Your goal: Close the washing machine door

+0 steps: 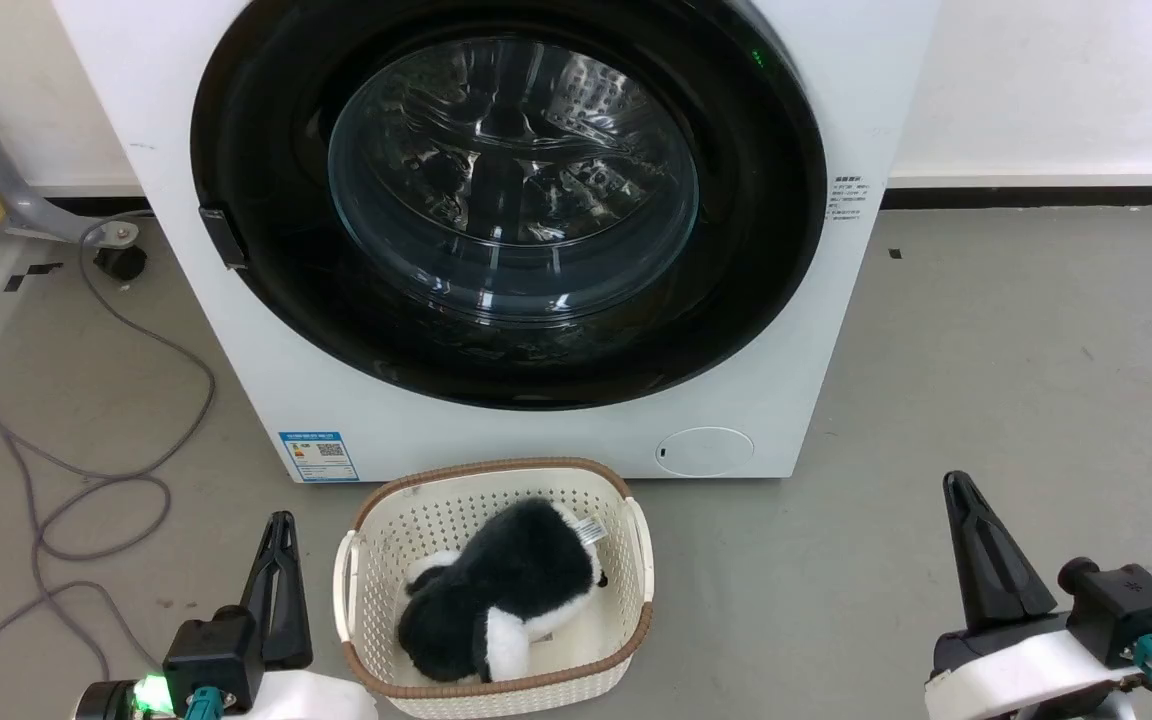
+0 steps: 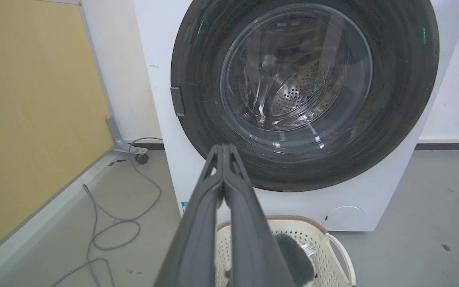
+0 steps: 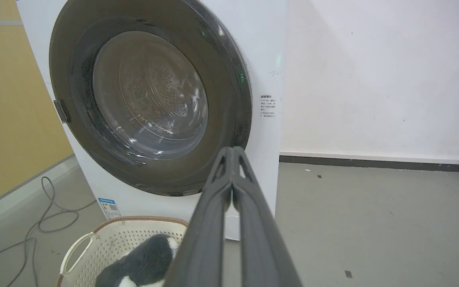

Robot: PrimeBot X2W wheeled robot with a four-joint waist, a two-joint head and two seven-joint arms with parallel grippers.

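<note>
The left end effector (image 1: pixel 281 522) has its two long dark fingers clenched tip to tip, with nothing between them. The right end effector (image 1: pixel 958 485) is clenched the same way and empty. In each wrist view the matte fingers taper to a thin slit at the tips, and their bases are cut off by the bottom edge.

Between the two, nearer the left one, sits a cream perforated basket (image 1: pixel 496 468) with a brown woven rim. It holds a fluffy black-and-white plush toy (image 1: pixel 506 590). The toy's shape is hard to read, and in the wrist views the fingers hide part of it.

Beyond the basket, ahead of both sets of fingertips, stands the washing machine (image 1: pixel 536 440), smooth and white, its top cut off in every view. The washing machine door (image 1: pixel 511 180) lies flat against its front, facing the end effectors. It is round, so it has no long axis. Its small black tab (image 1: pixel 223 237) is on the left end effector's side. Whether it is latched cannot be told. The glossy black rim is smeared with reflections, and the bulging glass blurs the perforated steel drum behind it.

Low on the front are a blue sticker (image 1: pixel 318 455) and a round cap (image 1: pixel 704 450). The printed label beside the door is too small to read. A grey cable (image 1: pixel 86 480) loops on the floor outside the left end effector.
</note>
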